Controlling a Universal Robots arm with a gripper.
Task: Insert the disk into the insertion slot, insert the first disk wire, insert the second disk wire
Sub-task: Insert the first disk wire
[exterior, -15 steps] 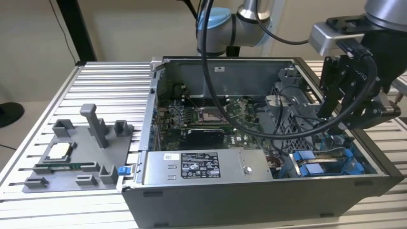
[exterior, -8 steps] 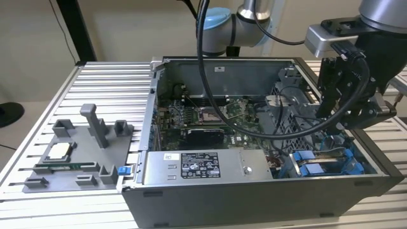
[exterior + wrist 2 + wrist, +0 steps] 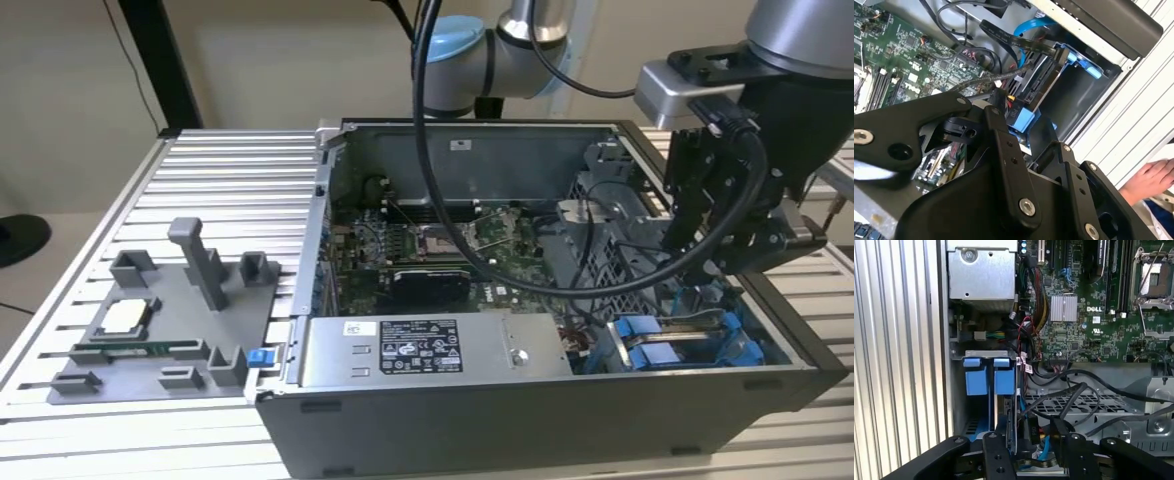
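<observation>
The disk (image 3: pixel 1012 426) stands on edge inside the insertion slot (image 3: pixel 985 376), whose two blue tabs sit at the bay's mouth. In the second wrist view the disk (image 3: pixel 1040 82) is a dark slab with a blue frame piece at its far end. A blue wire (image 3: pixel 1044 450) and a black wire with a flat connector (image 3: pixel 1054 50) run to the disk. My gripper (image 3: pixel 1036 452) hovers right over the bay, open, its fingers (image 3: pixel 998 456) straddling the disk's edge and the wires. In the exterior view the gripper (image 3: pixel 731 268) hangs above the slot (image 3: pixel 663 345) at the case's front right corner.
The open computer case (image 3: pixel 534 400) lies on a ribbed aluminium table (image 3: pixel 227 180). A grey power supply box (image 3: pixel 420 350) sits beside the bay and the motherboard (image 3: pixel 441 250) behind it. A grey fixture tray (image 3: pixel 160 330) is on the exterior view's left. A person's hand (image 3: pixel 1150 180) rests just outside the case.
</observation>
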